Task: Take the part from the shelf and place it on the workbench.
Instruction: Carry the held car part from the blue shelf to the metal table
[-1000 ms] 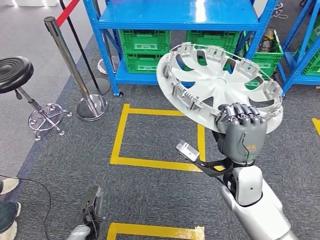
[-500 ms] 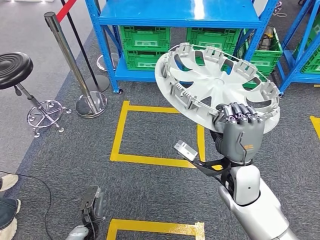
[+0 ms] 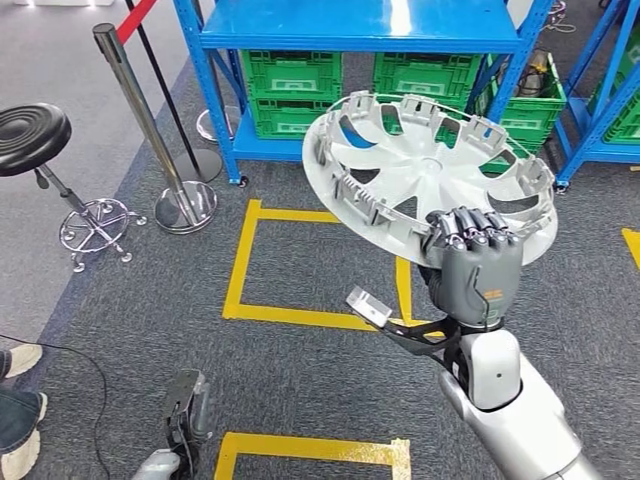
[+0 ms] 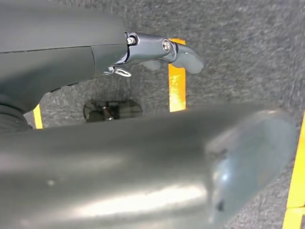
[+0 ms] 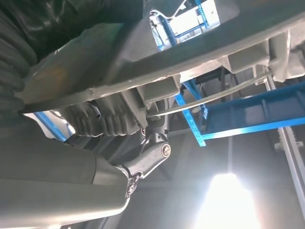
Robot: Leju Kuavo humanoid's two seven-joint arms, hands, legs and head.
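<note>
The part is a silver-grey wheel cover [image 3: 423,170], held tilted in the air with its ribbed inner side up, in front of the blue shelf [image 3: 355,25]. My right hand [image 3: 472,265] grips its near rim, fingers curled over the edge. In the right wrist view the cover's rim [image 5: 201,43] runs across above the dark curled fingers [image 5: 97,117]. My left hand [image 3: 185,415] hangs low near the floor and holds nothing. The left wrist view has one finger [image 4: 162,47] bent down at the tip over the carpet.
Green crates [image 3: 290,90] sit on the shelf's low level. A metal stanchion [image 3: 151,130] and a black stool [image 3: 30,135] stand at the left. Yellow tape [image 3: 241,270] marks rectangles on the grey carpet. A person's shoes [image 3: 19,420] and a cable lie at the left edge.
The whole picture has shifted slightly right, so the camera has moved. My right hand has drifted a little to the left with the wheel cover still in its grip.
</note>
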